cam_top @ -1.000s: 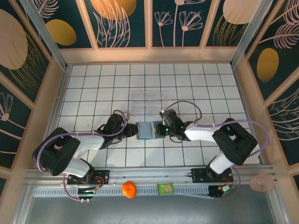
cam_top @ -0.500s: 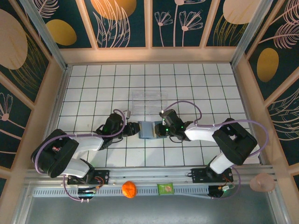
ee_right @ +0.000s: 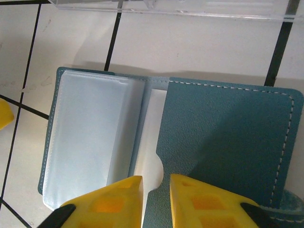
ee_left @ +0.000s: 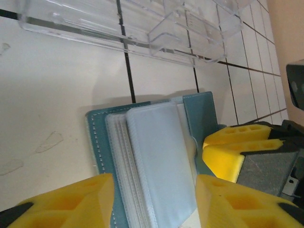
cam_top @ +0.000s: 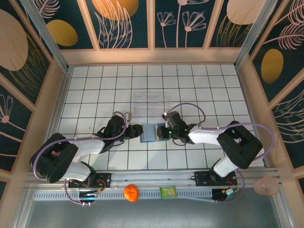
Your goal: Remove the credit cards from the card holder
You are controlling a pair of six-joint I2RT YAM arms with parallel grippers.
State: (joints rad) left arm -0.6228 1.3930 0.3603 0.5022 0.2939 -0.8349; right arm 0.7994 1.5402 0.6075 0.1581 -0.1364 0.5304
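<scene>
The teal card holder (cam_top: pixel 149 134) lies open on the tiles between my two grippers. Its pale clear sleeves (ee_left: pixel 156 152) fan up from the teal cover. At its left end my left gripper (cam_top: pixel 137 131) stands open, and in the left wrist view the gripper (ee_left: pixel 153 190) has its yellow fingers wide apart either side of the sleeves. My right gripper (cam_top: pixel 160 132) is at the right end. In the right wrist view this gripper (ee_right: pixel 156 183) shows a narrow gap, its tips over the thumb notch of the teal pocket (ee_right: pixel 223 137). The credit cards are hidden.
A clear plastic tray (cam_top: pixel 151 102) sits just beyond the card holder, close to both grippers. An orange ball (cam_top: pixel 131 192) and a green packet (cam_top: pixel 168 192) rest on the rail by the arm bases. White tiles stretch out to the left and right.
My left gripper's jaws have spread wide apart and let go of the card holder's left end. The right jaws have parted a little. The card holder has stayed in place.
</scene>
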